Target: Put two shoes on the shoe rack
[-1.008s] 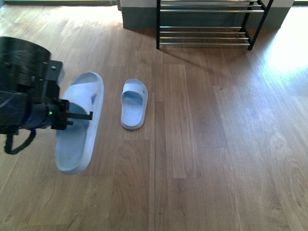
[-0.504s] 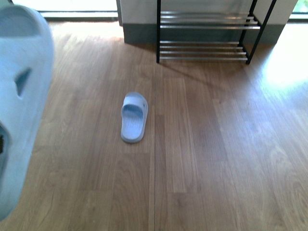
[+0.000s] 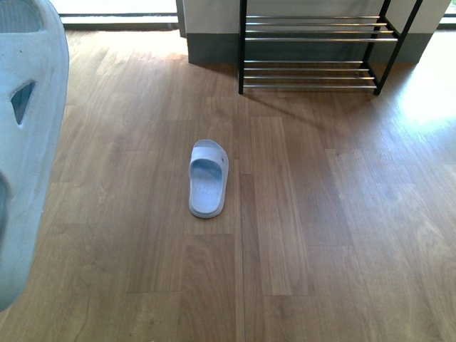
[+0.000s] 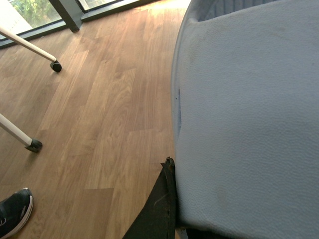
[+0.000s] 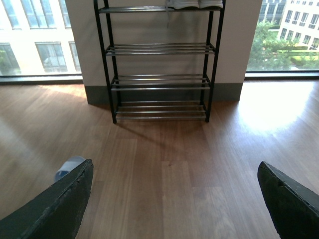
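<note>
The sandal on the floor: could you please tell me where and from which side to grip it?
Probably the strap, from above and the near side: the sandal lies sole-down, and the strap's arch opens toward the robot, letting one finger slip under.

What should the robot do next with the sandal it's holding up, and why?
Probably carry the raised sandal forward to the shoe rack: it is already off the floor, and the rack's lower shelves look bare. The other sandal lies on the floor.

Bright daylight, floor point(image 3: 427, 96) glare, shoe rack point(image 3: 313, 39) shadow
</note>
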